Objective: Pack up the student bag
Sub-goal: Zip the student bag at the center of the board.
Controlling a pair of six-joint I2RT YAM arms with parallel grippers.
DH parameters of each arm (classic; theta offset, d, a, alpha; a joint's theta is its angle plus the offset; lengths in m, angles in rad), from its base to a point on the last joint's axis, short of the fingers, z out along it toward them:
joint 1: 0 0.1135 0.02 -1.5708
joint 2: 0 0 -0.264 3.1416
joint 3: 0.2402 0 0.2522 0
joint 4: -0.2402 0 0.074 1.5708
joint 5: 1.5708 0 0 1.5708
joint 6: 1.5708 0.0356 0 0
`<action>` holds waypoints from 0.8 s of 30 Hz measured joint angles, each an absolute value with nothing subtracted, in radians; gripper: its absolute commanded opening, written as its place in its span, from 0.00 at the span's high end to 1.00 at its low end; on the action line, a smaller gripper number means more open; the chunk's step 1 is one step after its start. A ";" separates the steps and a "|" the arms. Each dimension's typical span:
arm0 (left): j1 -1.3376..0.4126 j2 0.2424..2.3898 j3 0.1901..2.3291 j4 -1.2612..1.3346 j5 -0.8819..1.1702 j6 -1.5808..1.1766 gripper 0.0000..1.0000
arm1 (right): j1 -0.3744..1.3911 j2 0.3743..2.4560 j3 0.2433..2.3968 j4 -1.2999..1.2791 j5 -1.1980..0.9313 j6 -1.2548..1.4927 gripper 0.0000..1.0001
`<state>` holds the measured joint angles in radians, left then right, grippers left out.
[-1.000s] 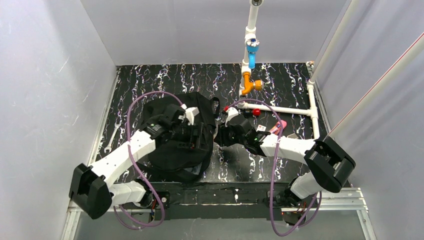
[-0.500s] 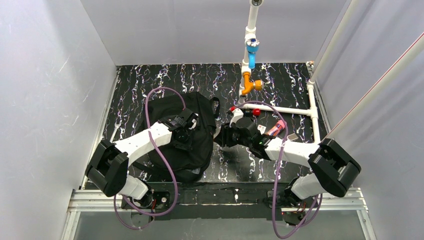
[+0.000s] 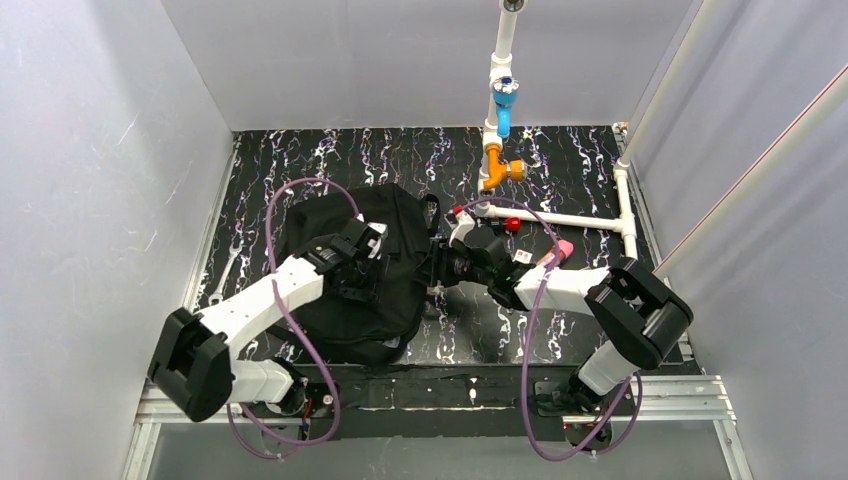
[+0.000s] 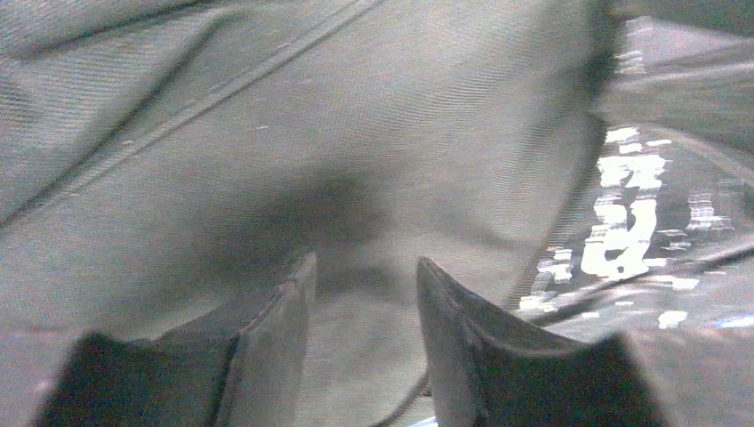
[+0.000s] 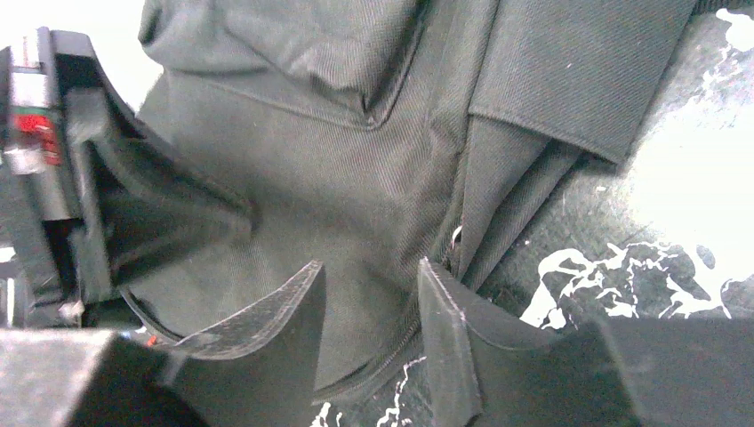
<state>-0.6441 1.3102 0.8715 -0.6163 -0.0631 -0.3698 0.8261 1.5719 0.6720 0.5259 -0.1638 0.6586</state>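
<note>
In your left wrist view, the left tool [image 4: 363, 267] sits low against the student bag [image 4: 356, 116]. Its two dark fingers [image 4: 276, 329] stand a narrow gap apart, and black woven fabric fills that gap. The tips look pressed into the cloth, with a shadowed dimple just ahead of them. You cannot tell from here whether a fold is pinched or the tool is only resting on it. A strip of the marbled bench [image 4: 622, 213] shows at the right edge.

In your right wrist view, the right tool [image 5: 369, 271] has its jaws parted about halfway and nothing is clamped between them. It points at the side of the bag, close to a seam where a fabric flap [image 5: 578, 71] hangs down. The bag's edge meets the bench just right of the fingertips.

From the top camera, the bag lies on the left half of the bench, near the arm bases. The left tool is down on its upper surface. The right tool reaches in from the right, up against the bag's right edge. A white pipe frame [image 3: 560, 220] stands behind the right arm, and a wrench [image 3: 225, 270] lies by the bench's left rim.
</note>
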 measured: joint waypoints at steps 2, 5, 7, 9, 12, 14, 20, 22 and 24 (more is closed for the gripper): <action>-0.643 1.259 0.872 -0.595 0.018 -0.379 0.38 | 0.811 1.570 0.660 0.551 -0.172 0.680 0.43; -0.673 1.229 0.888 -0.562 0.107 -0.391 0.28 | 0.769 1.537 0.603 0.602 -0.210 0.733 0.40; -0.725 1.256 0.915 -0.546 0.110 -0.398 0.27 | 0.728 1.492 0.562 0.607 -0.229 0.762 0.40; -0.793 1.304 0.942 -0.532 0.070 -0.410 0.28 | 0.689 1.449 0.545 0.599 -0.245 0.780 0.40; -0.899 1.402 0.981 -0.519 -0.058 -0.442 0.28 | 0.634 1.378 0.541 0.581 -0.258 0.790 0.39; -0.962 1.465 0.997 -0.519 -0.167 -0.470 0.31 | 0.615 1.327 0.527 0.575 -0.262 0.791 0.39; -1.050 1.592 1.030 -0.560 -0.430 -0.557 0.50 | 0.589 1.249 0.471 0.549 -0.269 0.789 0.40; -1.051 1.621 1.050 -0.598 -0.500 -0.598 0.66 | 0.589 1.250 0.459 0.537 -0.277 0.789 0.40; -1.051 1.634 1.063 -0.638 -0.575 -0.638 0.77 | 0.589 1.252 0.453 0.524 -0.292 0.785 0.44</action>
